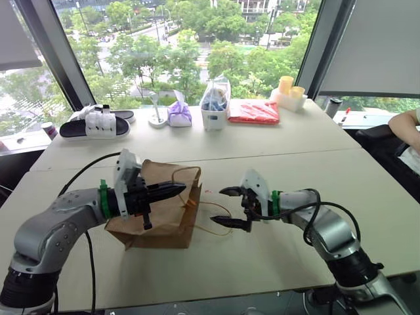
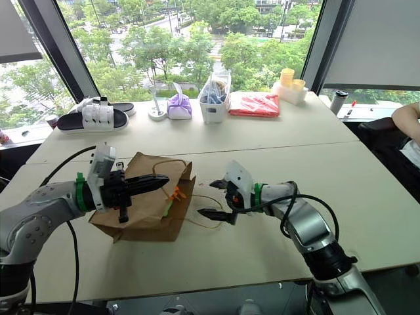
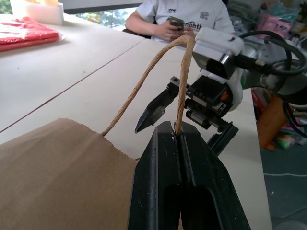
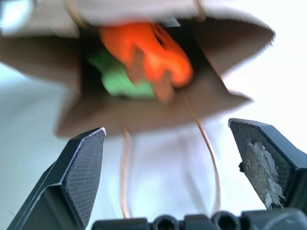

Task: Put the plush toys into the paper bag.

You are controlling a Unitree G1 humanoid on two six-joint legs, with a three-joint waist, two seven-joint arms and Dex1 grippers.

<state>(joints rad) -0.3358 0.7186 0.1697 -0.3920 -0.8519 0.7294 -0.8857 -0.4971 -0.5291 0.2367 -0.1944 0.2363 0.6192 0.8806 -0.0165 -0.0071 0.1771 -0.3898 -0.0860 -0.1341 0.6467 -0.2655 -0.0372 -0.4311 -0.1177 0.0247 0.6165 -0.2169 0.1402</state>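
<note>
Both plush toys (image 4: 144, 62) sit at the paper bag's (image 1: 154, 223) mouth; the left hand (image 1: 172, 191) pinches its handle (image 3: 144, 81), the right hand (image 1: 230, 207) is apart, so tipping could spill them.

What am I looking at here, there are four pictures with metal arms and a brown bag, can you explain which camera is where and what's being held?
It is a two-armed humanoid robot at a pale table. Two pictures come from cameras in its head, looking down over both arms. The other two come from cameras on its wrists, looking along each tool's black fingers.

The left tool is shut on a cord handle of the paper bag, which lies on its side. The right tool stands open and empty in front of the bag's mouth. Its wrist view looks inside, where the orange plush toy and the green plush toy lie.

Along the far edge by the window are a sandal, a purple bundle and a red packet. A person sits beyond the table.
</note>
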